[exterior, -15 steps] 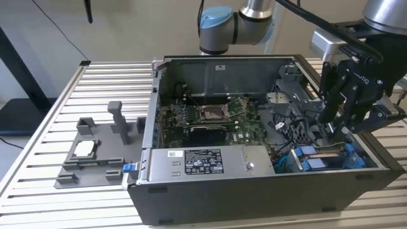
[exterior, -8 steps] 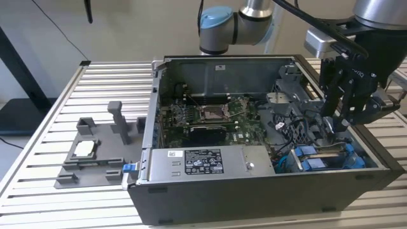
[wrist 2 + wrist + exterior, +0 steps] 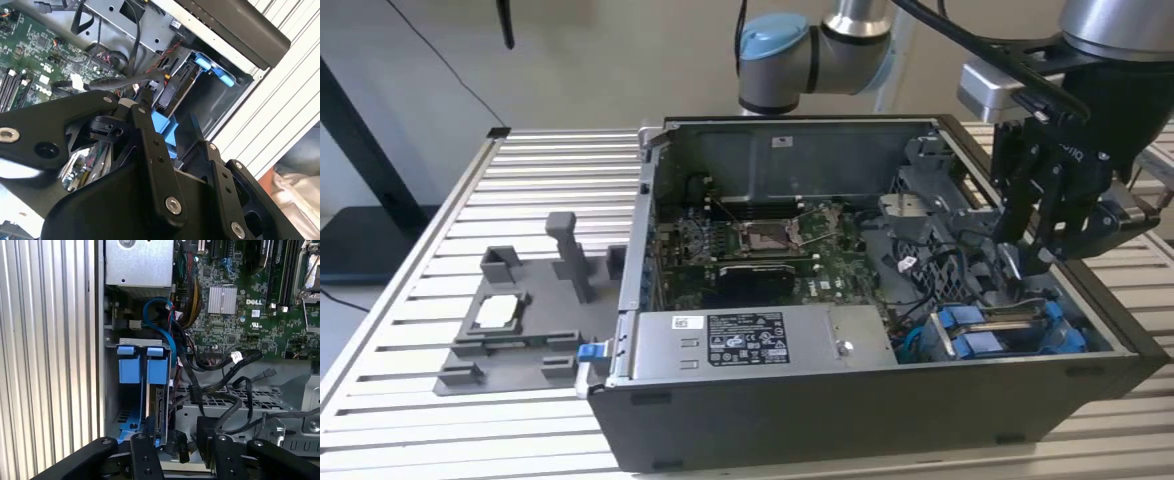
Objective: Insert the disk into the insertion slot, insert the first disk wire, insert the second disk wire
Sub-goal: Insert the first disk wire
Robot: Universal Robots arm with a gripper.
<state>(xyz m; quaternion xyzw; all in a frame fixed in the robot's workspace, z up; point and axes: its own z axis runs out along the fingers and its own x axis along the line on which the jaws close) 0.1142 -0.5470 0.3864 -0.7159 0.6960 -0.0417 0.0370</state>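
Jaws spread, nothing pinched between them as far as can be made out in both wrist views. Gripper (image 3: 1027, 255) hanging tips-down over the corner of the computer case (image 3: 881, 420) at the exterior view's right, directly above the insertion slot (image 3: 132, 342). In the first wrist view, disk (image 3: 159, 416) sitting inside that slot, blue carrier tabs (image 3: 157, 369) up at the rim, narrow connector edge bare and turned toward the fingers (image 3: 142, 460). By the look of it, disk seated and wire work in hand; a judgement only. Loose black wires (image 3: 220, 388) draped just beside the slot, between it and the motherboard (image 3: 240, 315). One black plug end (image 3: 270, 373) lying free, apart from the disk's connector. Cannot tell which plug goes in first. A blue cable (image 3: 161, 320) looping down past the slot rim, likely to snag. To do the step well: grip a plug by its hard body, never by the cord. Square it to the connector edge before pushing. Press straight in along the disk's length, no twist, no sideways load on the carrier. Keep the fingers off the blue tabs to avoid unlatching or lifting the disk. Mind the tangle of cords near the slot mouth; easy to trap one under the plug.
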